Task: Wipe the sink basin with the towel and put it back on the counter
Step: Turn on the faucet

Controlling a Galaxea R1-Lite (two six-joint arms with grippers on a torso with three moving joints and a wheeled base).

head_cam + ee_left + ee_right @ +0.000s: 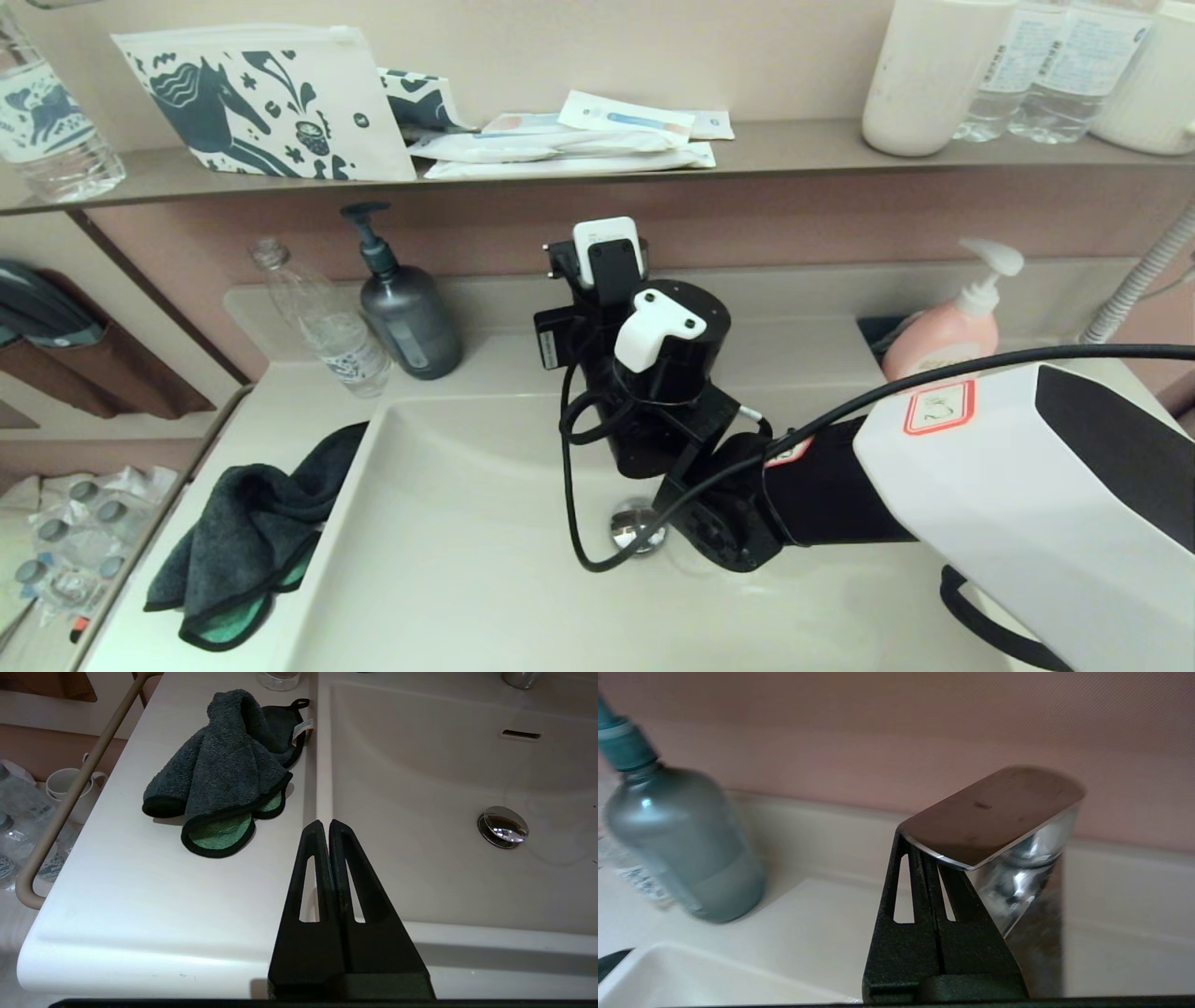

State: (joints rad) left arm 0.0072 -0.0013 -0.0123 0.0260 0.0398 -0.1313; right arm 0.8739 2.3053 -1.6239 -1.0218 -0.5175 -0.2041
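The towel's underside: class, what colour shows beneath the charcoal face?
Bright green, edged in black; the towel shows it best in the left wrist view.

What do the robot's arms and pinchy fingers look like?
The right arm has a smooth white shell with black parts, a red-edged sticker and a looping black cable. Its wrist is black with a white cap. The right gripper and the left gripper look alike: two flat black pointed fingers, each with a long slot cut through.
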